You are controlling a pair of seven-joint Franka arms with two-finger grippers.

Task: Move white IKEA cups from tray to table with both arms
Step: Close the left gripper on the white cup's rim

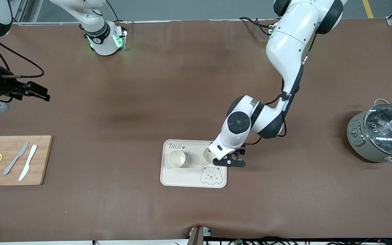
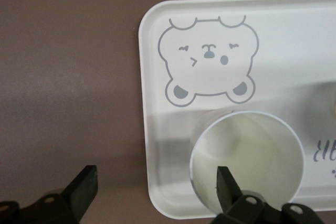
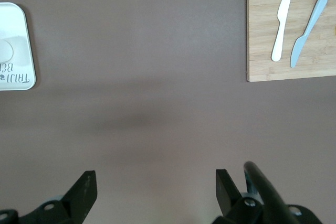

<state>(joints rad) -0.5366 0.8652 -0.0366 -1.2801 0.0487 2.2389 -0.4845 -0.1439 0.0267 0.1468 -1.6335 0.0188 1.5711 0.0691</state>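
Two white IKEA cups stand upright on the cream bear-printed tray (image 1: 189, 177). One cup (image 1: 176, 158) is toward the right arm's end. The other cup (image 1: 208, 156) is toward the left arm's end, partly hidden by the left hand. My left gripper (image 1: 231, 162) is open over that end of the tray. In the left wrist view (image 2: 156, 192) one finger hangs over this cup's (image 2: 257, 156) inside and the other over bare table beside the tray (image 2: 294, 51). My right gripper (image 1: 41, 92) is open and empty over bare table (image 3: 156, 192) at the right arm's end, waiting.
A wooden cutting board (image 1: 15, 160) with two knives and lemon slices lies at the right arm's end, also in the right wrist view (image 3: 291, 30). A grey pot with a glass lid (image 1: 381, 136) stands at the left arm's end. Brown cloth covers the table.
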